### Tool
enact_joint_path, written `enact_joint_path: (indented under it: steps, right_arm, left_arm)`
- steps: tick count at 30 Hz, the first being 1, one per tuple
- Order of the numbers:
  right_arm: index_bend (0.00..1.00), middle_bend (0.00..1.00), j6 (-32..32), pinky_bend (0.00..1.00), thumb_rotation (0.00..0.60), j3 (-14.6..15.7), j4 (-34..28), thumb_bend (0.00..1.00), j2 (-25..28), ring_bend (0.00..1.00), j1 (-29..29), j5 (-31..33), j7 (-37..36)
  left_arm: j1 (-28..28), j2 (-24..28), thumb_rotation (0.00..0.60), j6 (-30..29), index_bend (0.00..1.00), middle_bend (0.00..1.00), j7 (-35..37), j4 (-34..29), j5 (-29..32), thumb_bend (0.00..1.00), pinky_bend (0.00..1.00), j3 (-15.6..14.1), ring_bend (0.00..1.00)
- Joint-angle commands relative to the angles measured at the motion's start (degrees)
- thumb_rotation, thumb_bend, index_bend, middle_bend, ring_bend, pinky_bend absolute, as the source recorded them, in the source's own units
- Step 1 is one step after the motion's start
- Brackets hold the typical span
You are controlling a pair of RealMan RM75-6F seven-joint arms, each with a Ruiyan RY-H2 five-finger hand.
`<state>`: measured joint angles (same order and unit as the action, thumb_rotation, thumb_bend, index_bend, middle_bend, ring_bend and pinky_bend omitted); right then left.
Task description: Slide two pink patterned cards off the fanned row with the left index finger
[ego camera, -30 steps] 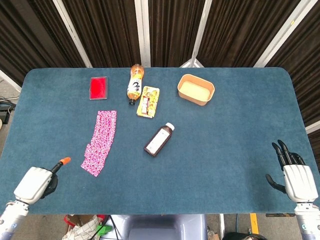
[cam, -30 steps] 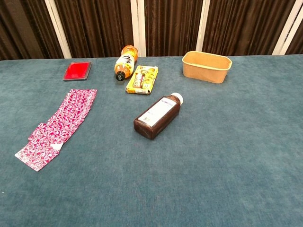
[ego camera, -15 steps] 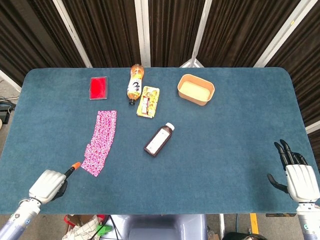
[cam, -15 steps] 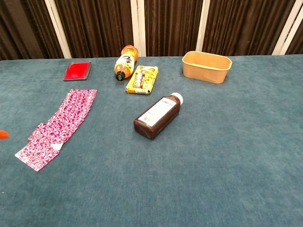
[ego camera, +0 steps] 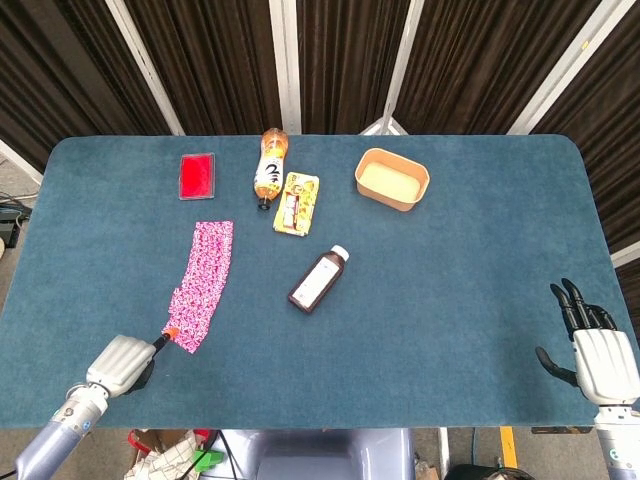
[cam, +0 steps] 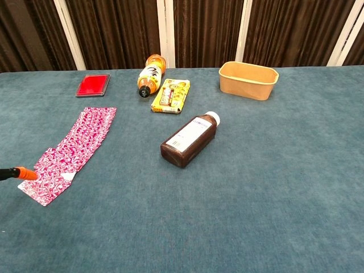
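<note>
Because the blue table (ego camera: 420, 300) gives the cards a soft, napped surface to drag across, the main risk here is friction: a card pressed too hard could buckle or catch instead of sliding, and one pressed too lightly could stay put while the finger skates over it. The fanned row of pink cards (ego camera: 203, 280) lies toward the left side of the table, running from below the red case (ego camera: 197, 175) down to a near end where the last cards overlap closely, so a push there could easily take three cards, or skew the whole fan, when only two are wanted. The brown bottle (ego camera: 320, 279) lies well to the right of the row, and looks unlikely to interfere. The left hand (ego camera: 122, 362) has its fingers curled in with only the orange-tipped index finger (cam: 25, 173) pointing out, holding nothing; the tip sits at the near corner of the row, though contact cannot be judged. The right hand (ego camera: 590, 345) rests far from the row at the table's right edge, fingers spread and empty.
</note>
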<state>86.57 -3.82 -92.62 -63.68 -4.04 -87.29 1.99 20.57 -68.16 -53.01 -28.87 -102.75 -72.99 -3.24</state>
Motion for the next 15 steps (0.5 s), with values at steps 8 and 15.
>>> enact_joint_path:
  steps: [8,15]
  right_arm:
    - [0.00,0.05,-0.2,0.24,0.600,-0.1,0.1,0.30,0.1,0.25,0.0,0.2,-0.2]
    - [0.00,0.05,0.0,0.24,0.600,-0.2,0.1,0.30,0.2,0.25,0.1,0.3,-0.4]
  left_arm:
    - [1.7,-2.0,0.600,0.4,0.10,0.89,-2.0,0.7,3.4,1.00,0.77,-0.5,0.83]
    - [2.5,-2.5,0.600,0.4,0.10,0.89,-2.6,0.8,4.5,1.00,0.77,-0.9,0.83]
